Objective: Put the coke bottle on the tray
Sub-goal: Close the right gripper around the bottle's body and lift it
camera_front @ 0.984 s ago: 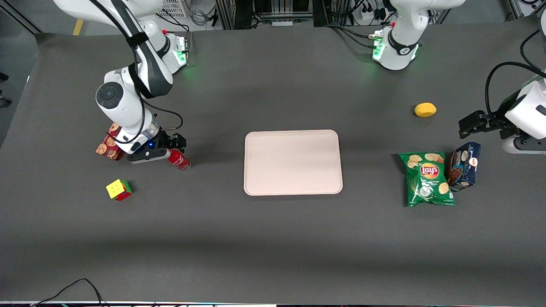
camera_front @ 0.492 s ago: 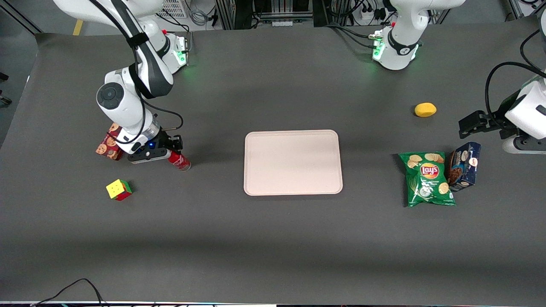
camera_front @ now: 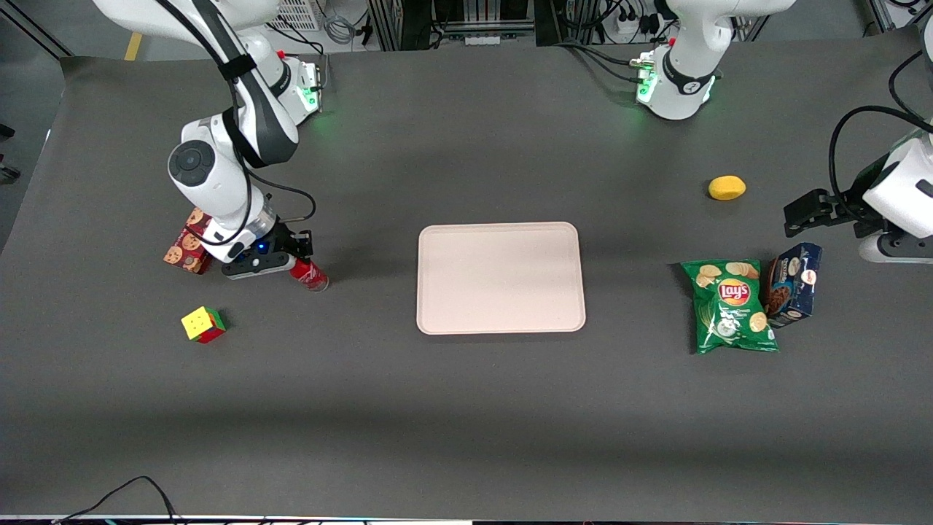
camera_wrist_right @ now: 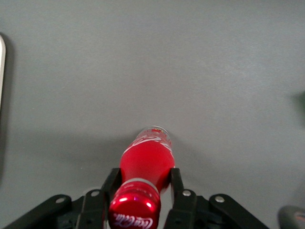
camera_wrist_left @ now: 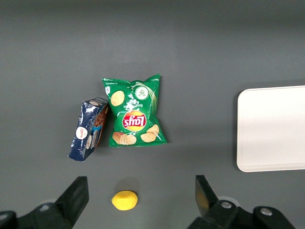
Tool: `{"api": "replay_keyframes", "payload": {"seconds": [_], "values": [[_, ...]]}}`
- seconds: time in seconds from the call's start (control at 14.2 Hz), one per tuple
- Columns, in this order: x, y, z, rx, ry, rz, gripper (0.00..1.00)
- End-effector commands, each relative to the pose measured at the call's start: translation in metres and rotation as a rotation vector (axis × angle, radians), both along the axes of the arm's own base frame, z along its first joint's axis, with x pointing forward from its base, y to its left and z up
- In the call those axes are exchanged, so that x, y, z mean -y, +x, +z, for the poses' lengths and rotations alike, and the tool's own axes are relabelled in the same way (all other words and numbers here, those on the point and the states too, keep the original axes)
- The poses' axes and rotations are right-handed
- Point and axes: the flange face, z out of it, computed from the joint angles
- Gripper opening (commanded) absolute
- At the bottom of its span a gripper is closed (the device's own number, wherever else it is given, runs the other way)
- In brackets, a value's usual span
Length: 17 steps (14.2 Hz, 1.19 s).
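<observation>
Gripper: the black two-finger gripper (camera_front: pixel 293 257) of the working right arm sits low over the table at the working arm's end, just beside the red cookie box (camera_front: pixel 185 246).
Gripper state: the fingers (camera_wrist_right: pixel 110 183) press against both sides of the bottle's neck just under the cap, pinching it.
Bottle: the small slim red coke bottle (camera_front: pixel 309 275) with red cap, white script logo and clear base is held between the fingers; in the wrist view (camera_wrist_right: pixel 143 179) the cap is nearest the camera and the base points away.
Bottle axis: the long axis runs roughly upright, in line with the fingers. Whether the base touches the table cannot be told.
Tray: the large flat pale pinkish-beige rectangular tray (camera_front: pixel 501 277) with rounded corners and a low rim lies at mid-table, bare.
Key relation: the tray lies well apart from the gripper, sideways toward the parked arm's end, at about the same nearness to the front camera. The dark table between them carries nothing.
Step in hand: judged as grasp made, carry not yet done.
Next move calls for: a lift that clears the low rim, then a sideways travel with the bottle kept upright.
Bystanders: a multicoloured puzzle cube (camera_front: pixel 203 324) lies nearer the front camera than the gripper, off the travel line.
</observation>
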Motion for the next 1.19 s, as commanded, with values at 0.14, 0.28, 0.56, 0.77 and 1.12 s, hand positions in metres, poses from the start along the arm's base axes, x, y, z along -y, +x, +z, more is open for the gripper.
{"api": "replay_keyframes", "payload": {"seconds": [0.14, 0.28, 0.56, 0.77, 1.12], "values": [[-0.016, 0.021, 0.069, -0.066, -0.003, 0.017, 0.00], [-0.019, 0.033, 0.121, -0.119, -0.015, 0.020, 0.00], [-0.017, 0.020, 0.228, -0.100, -0.014, 0.027, 0.00], [-0.014, 0.015, 0.287, -0.107, -0.012, 0.024, 0.00], [-0.052, 0.012, 0.290, -0.121, 0.061, -0.022, 0.00]]}}
